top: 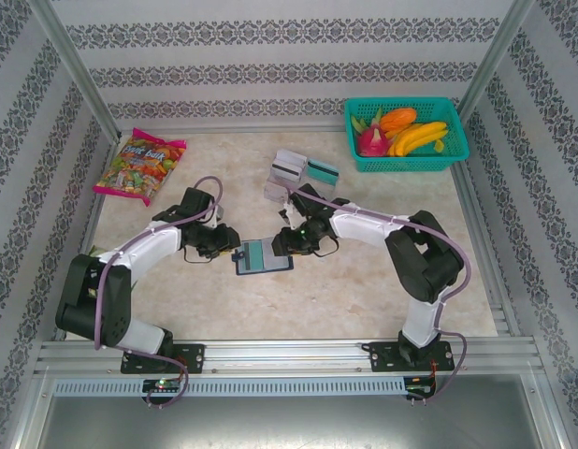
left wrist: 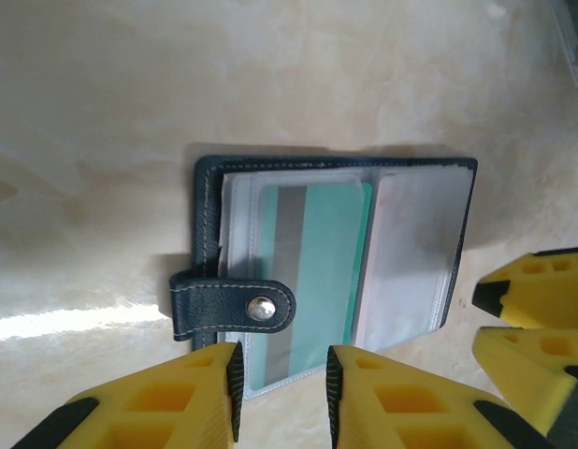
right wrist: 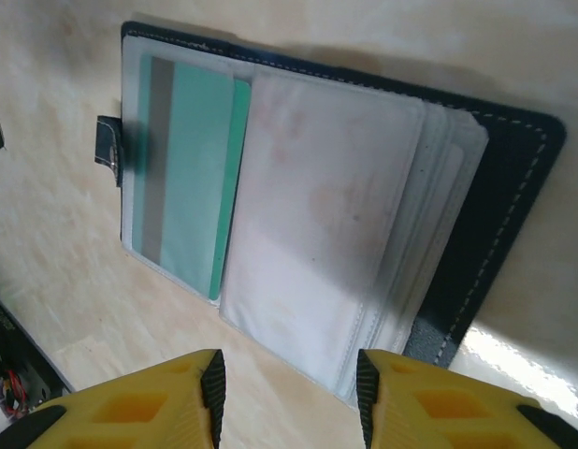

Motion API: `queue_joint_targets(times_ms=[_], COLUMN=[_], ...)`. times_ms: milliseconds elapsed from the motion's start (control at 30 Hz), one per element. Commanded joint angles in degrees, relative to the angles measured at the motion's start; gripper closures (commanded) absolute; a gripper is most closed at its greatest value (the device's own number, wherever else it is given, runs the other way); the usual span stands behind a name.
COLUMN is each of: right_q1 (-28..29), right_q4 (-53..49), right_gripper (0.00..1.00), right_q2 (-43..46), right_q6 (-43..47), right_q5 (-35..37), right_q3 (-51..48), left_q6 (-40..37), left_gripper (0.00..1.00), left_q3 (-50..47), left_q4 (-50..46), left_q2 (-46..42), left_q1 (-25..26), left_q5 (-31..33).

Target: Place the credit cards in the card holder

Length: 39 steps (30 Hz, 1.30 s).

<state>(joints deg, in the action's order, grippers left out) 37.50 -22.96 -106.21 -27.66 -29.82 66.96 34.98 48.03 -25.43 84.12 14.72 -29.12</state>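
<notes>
We see the pale marbled counter taking up most of the top view, w/ patterned walls round it. Next in size are the two arms: left arm and right arm both bend inward so their tips nearly meet at the counter's ctr, one on each side of the card holder. At the back right corner sits a teal mesh basket of fruit. At the back left a bright snack bag lies flat. The card holder lies open on the counter, navy cover down, clear sleeves up. The left jaws stand apart, yellow fingers either side of the near sleeve edge; we can't tell if they touch it. The right jaws are apart too, fingers hovering just off the holder's opposite edge, clamped on nothing. The loose credit cards lie in a small cluster at back ctr, left of the basket and well apart from the holder: white-grey ones w/ a dark stripe, plus one teal. A teal card w/ a grey stripe sits inside the sleeve on the tab side; the sleeves on the other side look blank. Smallest is the snap tab, folded over that sleeve's edge, metal stud facing up.
</notes>
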Motion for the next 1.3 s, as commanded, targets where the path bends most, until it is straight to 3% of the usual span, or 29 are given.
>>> queue_joint_targets(times_ms=[0, 733, 1267], right_q1=[-0.1, 1.4, 4.2], right_q4=[3.8, -1.6, -2.4], right_gripper=[0.57, 0.56, 0.56], right_q2=[-1.1, -6.0, -9.3], right_q6=[-1.7, 0.7, 0.3], right_q5=[-2.8, 3.1, 1.4], right_q3=[0.3, 4.1, 10.8], left_q6=[0.5, 1.9, 2.1], left_gripper=[0.68, 0.71, 0.72], left_q3=[0.0, -5.9, -5.5], left_q4=[0.5, 7.6, 7.6], left_q2=[2.4, 8.0, 8.5], left_q1=[1.3, 1.3, 2.3], left_q5=[-0.9, -0.8, -0.5])
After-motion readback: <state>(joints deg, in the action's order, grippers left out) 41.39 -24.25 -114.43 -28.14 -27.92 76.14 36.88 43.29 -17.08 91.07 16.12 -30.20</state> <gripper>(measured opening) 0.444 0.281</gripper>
